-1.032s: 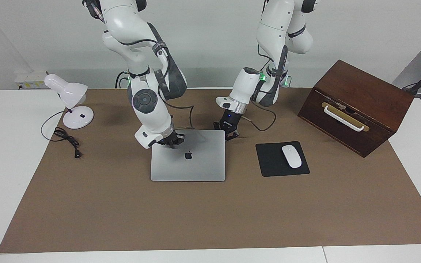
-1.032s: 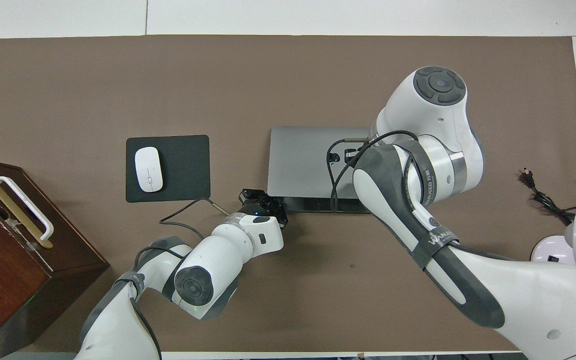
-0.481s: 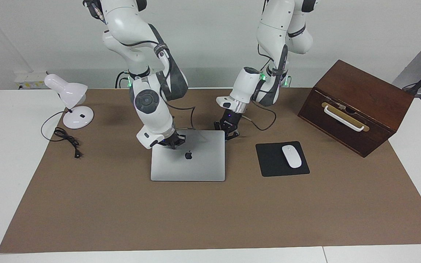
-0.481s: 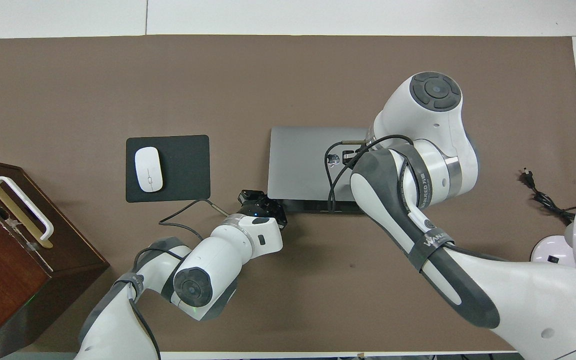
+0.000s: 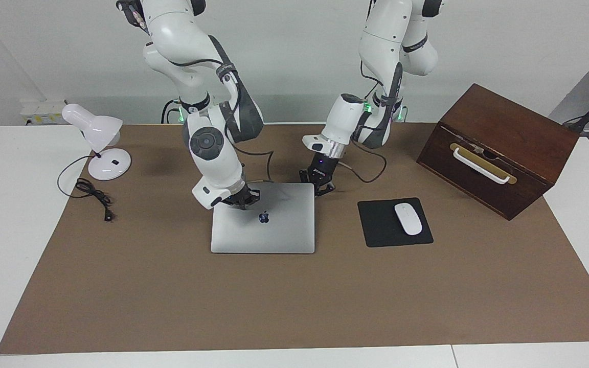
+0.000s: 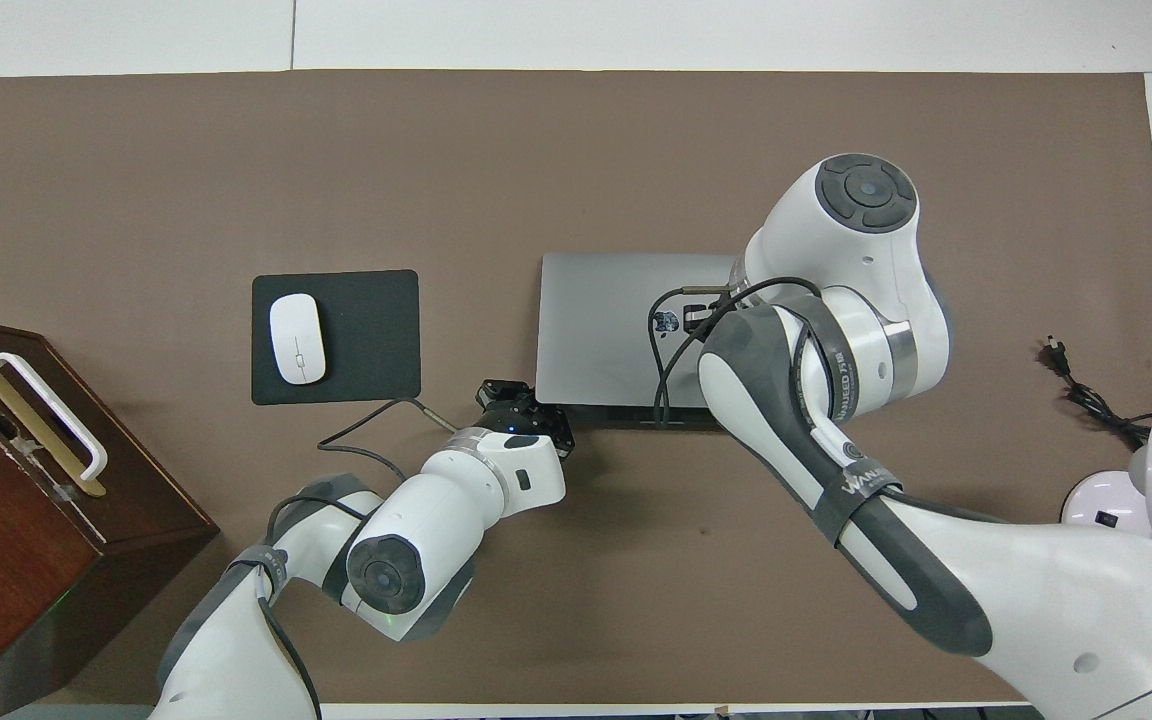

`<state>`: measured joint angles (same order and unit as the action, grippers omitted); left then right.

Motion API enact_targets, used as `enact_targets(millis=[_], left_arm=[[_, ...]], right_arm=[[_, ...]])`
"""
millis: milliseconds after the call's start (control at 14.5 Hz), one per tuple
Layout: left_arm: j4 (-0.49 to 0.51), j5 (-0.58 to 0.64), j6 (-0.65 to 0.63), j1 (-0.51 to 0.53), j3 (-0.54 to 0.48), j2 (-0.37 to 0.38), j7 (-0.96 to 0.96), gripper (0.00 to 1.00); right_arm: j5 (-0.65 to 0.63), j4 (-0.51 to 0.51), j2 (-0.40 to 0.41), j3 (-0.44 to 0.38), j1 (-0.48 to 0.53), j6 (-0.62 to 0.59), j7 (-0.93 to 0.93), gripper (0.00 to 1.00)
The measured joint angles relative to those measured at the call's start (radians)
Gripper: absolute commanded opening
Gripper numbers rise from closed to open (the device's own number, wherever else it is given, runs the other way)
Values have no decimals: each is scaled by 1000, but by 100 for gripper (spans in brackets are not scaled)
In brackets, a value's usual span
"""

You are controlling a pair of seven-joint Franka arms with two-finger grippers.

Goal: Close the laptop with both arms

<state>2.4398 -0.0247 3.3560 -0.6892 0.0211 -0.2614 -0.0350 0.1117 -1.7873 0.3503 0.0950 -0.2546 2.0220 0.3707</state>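
Note:
The silver-grey laptop (image 5: pixel 274 230) lies mid-table with its lid (image 6: pixel 596 320) low, logo up. A thin dark gap shows along the lid's edge nearer to the robots. My right gripper (image 5: pixel 243 202) is shut, and its tips rest on the lid close to that edge, beside the logo. In the overhead view the right arm hides it. My left gripper (image 5: pixel 322 188) is shut too and sits at the lid's corner (image 6: pixel 548 398) toward the left arm's end. Whether it touches the lid I cannot tell.
A black mouse pad (image 5: pixel 376 225) with a white mouse (image 5: pixel 408 219) lies beside the laptop toward the left arm's end. A dark wooden box (image 5: pixel 504 133) with a white handle stands past it. A white desk lamp (image 5: pixel 97 133) and its cable (image 5: pixel 95 197) sit at the right arm's end.
The right arm has leaned a little farther over the laptop, and the lid has sunk slightly, narrowing the dark gap. The left gripper has hardly moved.

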Motion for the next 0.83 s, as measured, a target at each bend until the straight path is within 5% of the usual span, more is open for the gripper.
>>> enact_targets(millis=[825], left_arm=[[0,0,0,0,0,0,0,0]], right_arm=[[0,-17,0,0,-1,19,0,0]])
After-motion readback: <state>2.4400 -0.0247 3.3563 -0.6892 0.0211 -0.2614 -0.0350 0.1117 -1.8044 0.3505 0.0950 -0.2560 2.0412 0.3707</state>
